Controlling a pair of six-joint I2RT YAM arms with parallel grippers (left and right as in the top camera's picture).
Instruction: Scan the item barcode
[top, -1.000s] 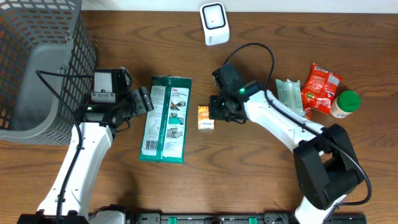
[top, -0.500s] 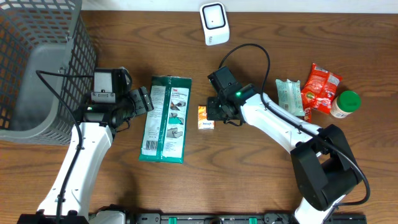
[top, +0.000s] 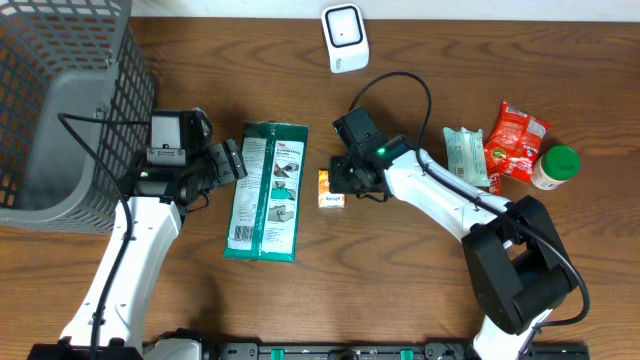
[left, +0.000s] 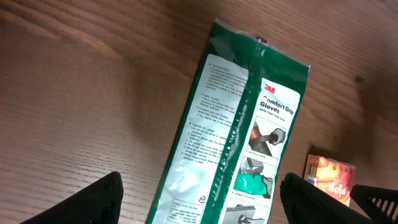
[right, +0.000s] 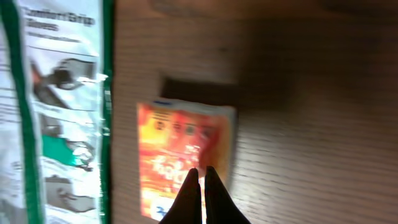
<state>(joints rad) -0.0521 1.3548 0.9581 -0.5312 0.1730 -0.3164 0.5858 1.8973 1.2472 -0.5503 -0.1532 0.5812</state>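
A small orange box (top: 331, 188) lies flat at mid-table. My right gripper (top: 342, 178) hovers at its right edge, fingers pressed shut with nothing between them. The right wrist view shows the tips (right: 200, 172) over the blurred orange box (right: 177, 149). Left of the box lies a green-and-white gloves packet (top: 267, 190), and my left gripper (top: 228, 160) stands open at its upper left edge. In the left wrist view the gloves packet (left: 233, 130) stretches between the two dark fingers (left: 84, 202), untouched. A white barcode scanner (top: 344, 38) stands at the back edge.
A grey wire basket (top: 40, 60) fills the far left. At the right lie a pale green packet (top: 463, 152), a red snack bag (top: 515, 140) and a green-capped bottle (top: 555, 165). The right arm's cable (top: 400, 80) loops above the table.
The right arm has shifted slightly left, bringing its shut gripper closer over the orange box. The left arm and the gloves packet have not moved.
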